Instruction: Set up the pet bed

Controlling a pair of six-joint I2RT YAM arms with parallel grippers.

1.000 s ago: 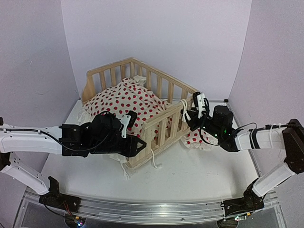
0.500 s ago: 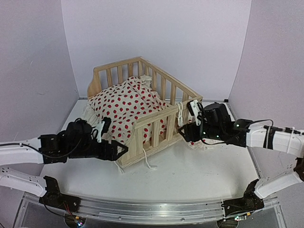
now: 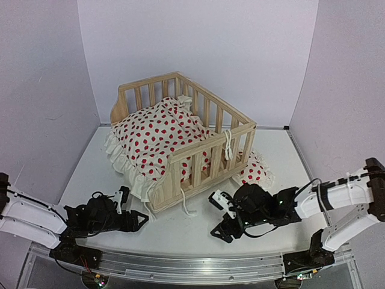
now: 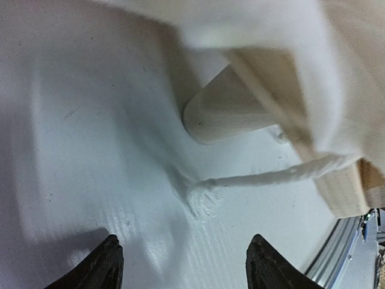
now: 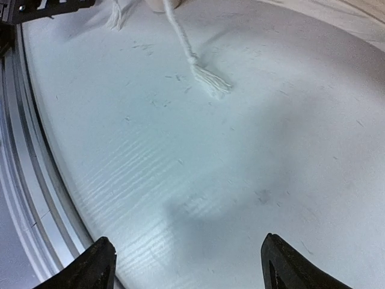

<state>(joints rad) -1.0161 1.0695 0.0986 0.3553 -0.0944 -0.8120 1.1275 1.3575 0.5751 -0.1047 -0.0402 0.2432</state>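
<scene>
The pet bed (image 3: 207,135) stood on the white table (image 3: 264,235), toward the back wall, its pine frame railed on three sides. Its red-dotted cushion (image 3: 157,133) filled the frame, and the ruffle spilled out of the unrailed left side onto the table. A tie string (image 3: 227,143) was knotted at the front right post. A small red-dotted pillow (image 3: 252,171) lay on the table against the bed's right side.

The left gripper (image 3: 142,219) sat low over the table near the bed's front left corner, fingers spread and holding nothing. Its wrist view showed a round wooden foot (image 4: 222,114) and a frayed string end (image 4: 204,198) lying beyond the fingertips (image 4: 108,265).

The right gripper (image 3: 220,232) sat low in front of the bed, apart from it, fingers likewise spread and empty, with a tasselled string end (image 5: 210,81) on the table ahead of it.
</scene>
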